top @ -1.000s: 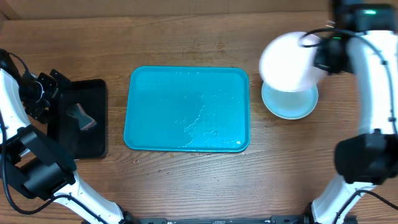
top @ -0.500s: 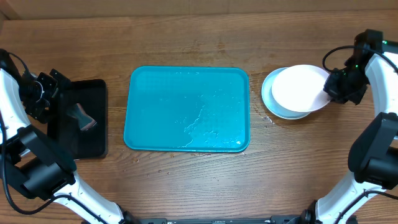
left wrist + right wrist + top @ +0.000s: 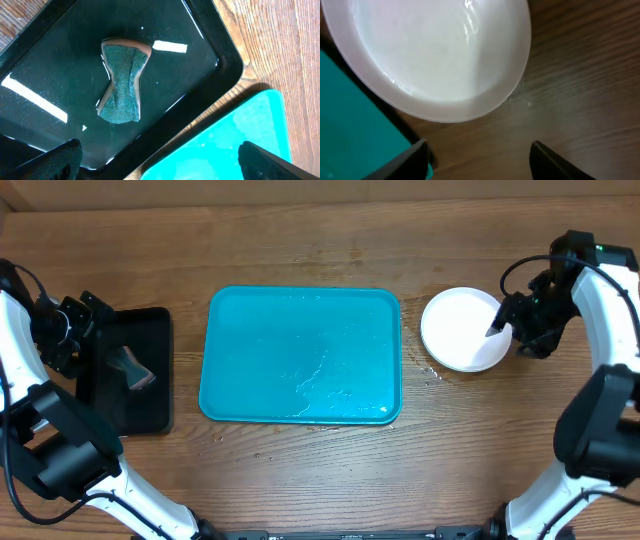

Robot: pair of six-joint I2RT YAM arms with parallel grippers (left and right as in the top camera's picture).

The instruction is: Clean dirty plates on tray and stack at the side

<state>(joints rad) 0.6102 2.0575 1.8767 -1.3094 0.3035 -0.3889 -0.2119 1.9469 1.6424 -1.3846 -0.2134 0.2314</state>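
White plate (image 3: 460, 330) lies flat and hollow-up on the table (image 3: 300, 480), just right of the tray (image 3: 300, 292) and apart from its rim; whether other plates sit under it I cannot tell from above; the tray holds no plate, only a wet sheen. Being round, the plate has no long axis and points nowhere; the tray's long side runs left to right in the overhead view. I judge the plate to be light, stiff plastic, not fragile but probably slick, given the droplets on the wood beside it; the raised rim is the place to take it, one finger over the lip and one beneath. The right gripper (image 3: 480, 162) hovers by the plate's right edge, fingers spread with nothing between them; the left gripper (image 3: 167, 162) hangs over the black tray (image 3: 210, 45), likewise spread and empty, with the sponge (image 3: 122, 82) lying below it.
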